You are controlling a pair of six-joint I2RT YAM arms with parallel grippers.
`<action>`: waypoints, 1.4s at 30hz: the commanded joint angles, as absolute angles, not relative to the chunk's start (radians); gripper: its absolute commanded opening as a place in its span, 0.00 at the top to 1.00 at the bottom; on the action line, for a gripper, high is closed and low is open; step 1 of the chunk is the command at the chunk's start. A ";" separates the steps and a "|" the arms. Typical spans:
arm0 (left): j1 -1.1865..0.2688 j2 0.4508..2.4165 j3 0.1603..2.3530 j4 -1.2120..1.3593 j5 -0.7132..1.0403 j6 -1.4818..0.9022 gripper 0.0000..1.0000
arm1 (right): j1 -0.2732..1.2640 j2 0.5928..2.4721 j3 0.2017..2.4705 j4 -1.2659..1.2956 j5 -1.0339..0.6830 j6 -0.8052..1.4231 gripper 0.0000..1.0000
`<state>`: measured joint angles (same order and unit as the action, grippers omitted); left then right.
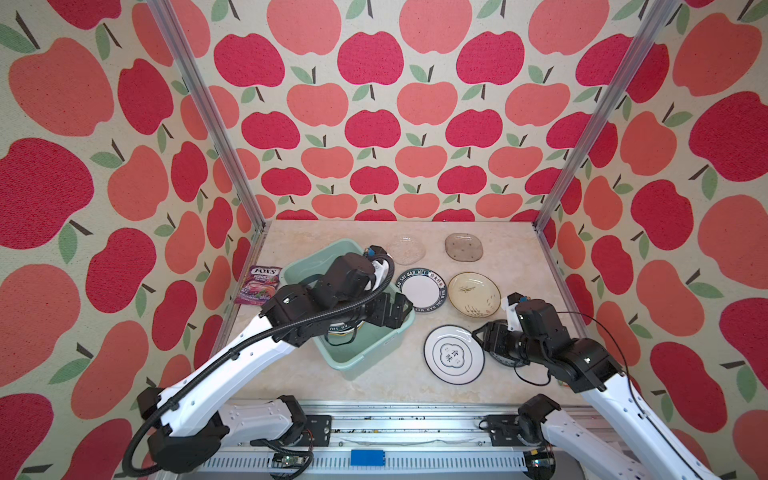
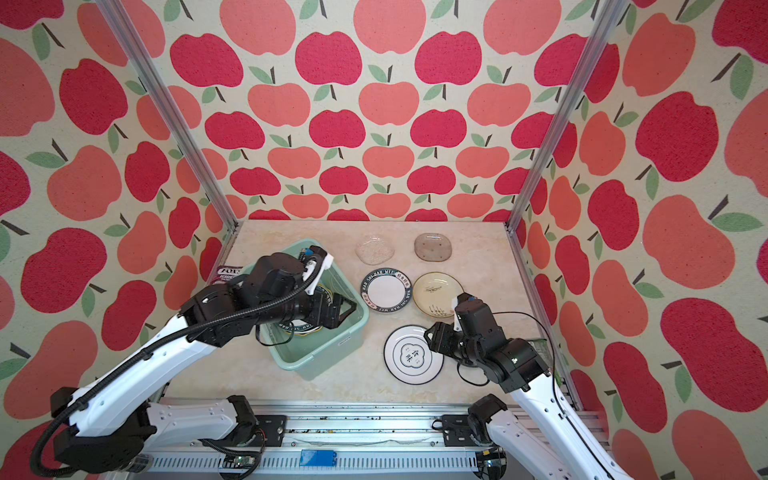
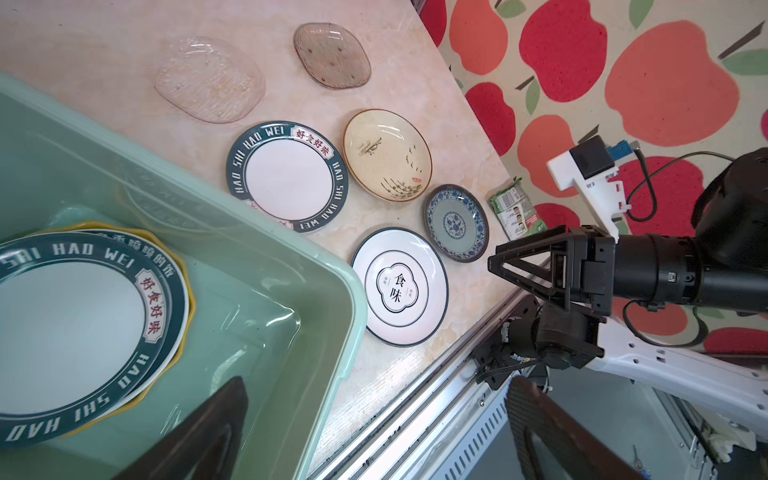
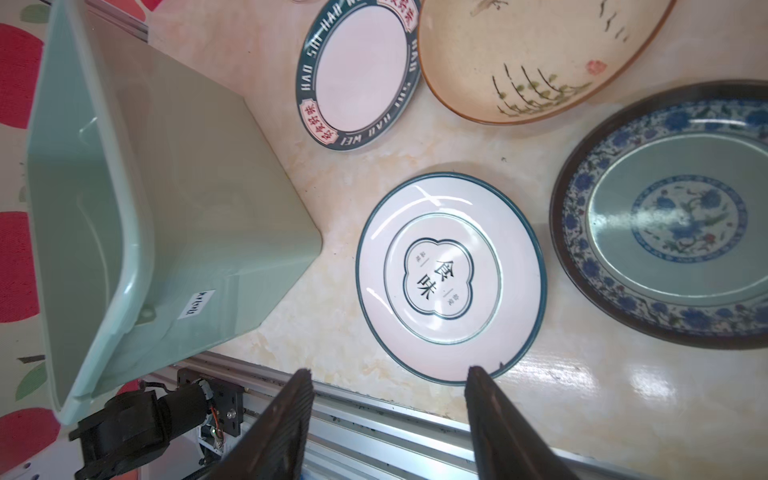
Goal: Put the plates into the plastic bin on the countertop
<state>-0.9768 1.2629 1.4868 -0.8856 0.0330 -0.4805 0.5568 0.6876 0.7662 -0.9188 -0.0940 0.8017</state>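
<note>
Countertop (image 1: 374,386): beige marble-look surface; it carries everything below.
Plastic bin (image 1: 357,351): mint-green tub, standing on the left half of the countertop, turned at an angle.
Stacked plates (image 3: 70,324): they lie inside the bin. A white one with a dark lettered rim is on top, and a yellow plate (image 3: 189,291) shows under it.
Ringed plate (image 1: 454,354): white with a clover emblem, flat on the countertop, near the bin's right corner.
Lettered plate (image 1: 422,289): flat, just beside the bin's right wall.
Cream plate (image 1: 473,294): just right of the lettered plate.
Blue-patterned plate (image 3: 456,222): between the ringed plate and the green packet (image 3: 517,212).
Glass plates: one clear (image 1: 405,249) and one smoky (image 1: 464,247), at the far edge and apart from each other.
Left gripper (image 1: 401,311): over the bin's right part, jaws spread wide, grasping nothing.
Right gripper (image 4: 386,374): well above the right rim of the ringed plate, jaws apart and not clamped on it. No finger touches the rim.
Fox's candy packet (image 1: 259,284): left of the bin.
</note>
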 commanded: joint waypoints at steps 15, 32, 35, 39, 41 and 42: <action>-1.193 1.569 1.616 -0.864 -0.086 -0.604 0.01 | 0.335 0.673 0.447 -0.878 -0.313 0.929 0.40; -1.193 1.568 1.599 -0.835 -0.087 -0.608 0.01 | 0.210 0.728 0.295 -0.740 -0.464 0.921 0.53; -1.193 1.572 1.604 -0.833 -0.087 -0.608 0.01 | 0.174 0.727 0.281 -0.724 -0.493 0.911 0.56; -1.193 1.577 1.614 -0.835 -0.089 -0.610 0.01 | 0.139 0.745 0.273 -0.709 -0.520 0.894 0.58; -1.193 1.578 1.619 -0.836 -0.095 -0.610 0.01 | 0.134 0.763 0.272 -0.695 -0.526 0.889 0.58; -1.193 1.577 1.620 -0.836 -0.097 -0.610 0.01 | 0.133 0.773 0.270 -0.686 -0.528 0.888 0.58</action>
<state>-1.1889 1.5776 1.5982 -0.8356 -0.0723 -0.5941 0.1413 0.7563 0.2817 -0.7124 -0.4934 0.9131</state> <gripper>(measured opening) 0.991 0.418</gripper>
